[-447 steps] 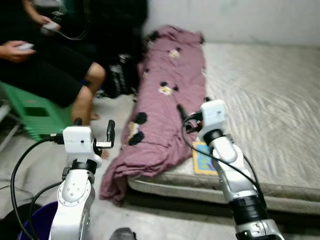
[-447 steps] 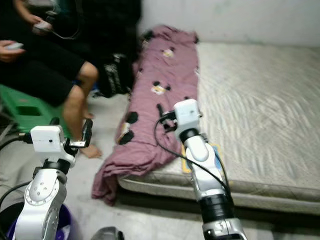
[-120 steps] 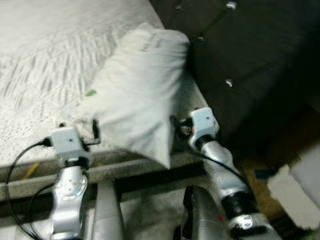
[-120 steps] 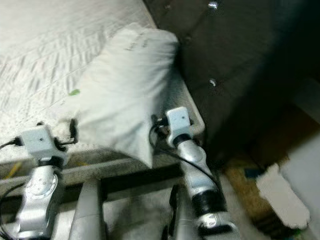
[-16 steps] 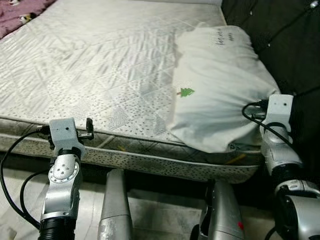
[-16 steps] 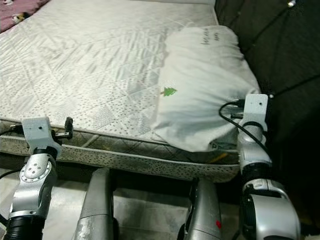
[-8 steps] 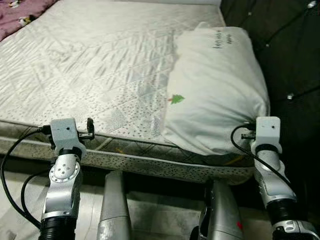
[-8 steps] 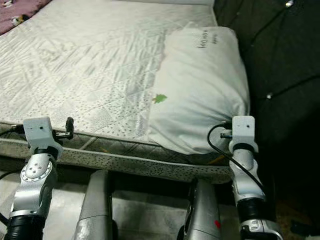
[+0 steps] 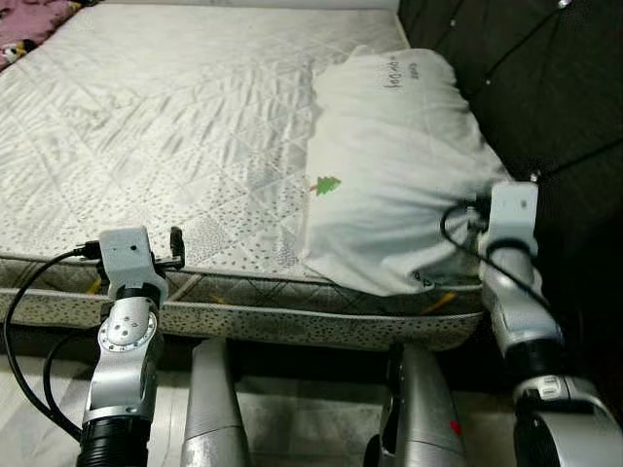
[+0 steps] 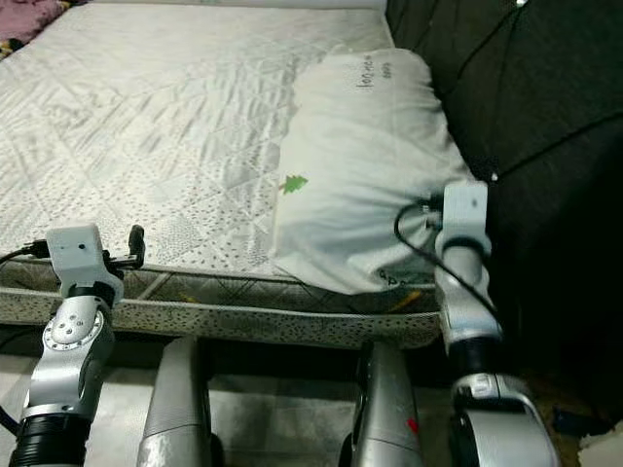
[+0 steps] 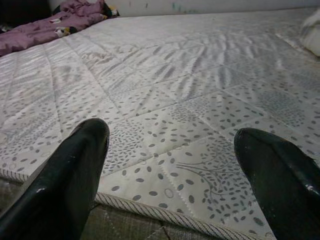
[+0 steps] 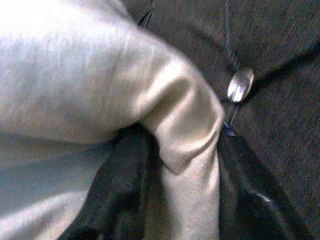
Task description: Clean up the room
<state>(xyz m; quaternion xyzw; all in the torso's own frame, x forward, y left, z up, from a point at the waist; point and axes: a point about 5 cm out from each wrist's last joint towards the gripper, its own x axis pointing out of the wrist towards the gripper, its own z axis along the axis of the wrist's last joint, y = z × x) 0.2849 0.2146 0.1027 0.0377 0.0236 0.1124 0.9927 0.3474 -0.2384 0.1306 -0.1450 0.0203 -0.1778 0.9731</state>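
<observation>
1. The left gripper hovers at the mattress edge, fingers spread wide, holding nothing.
2. The white pillow lies on the mattress against the dark headboard.
3. The right gripper has its fingers pinching a pillow corner.

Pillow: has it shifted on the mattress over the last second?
Cannot tell. The pillow lies at the mattress end by the dark headboard as before; the camera shifted, and the right gripper stays clamped on its corner.
</observation>
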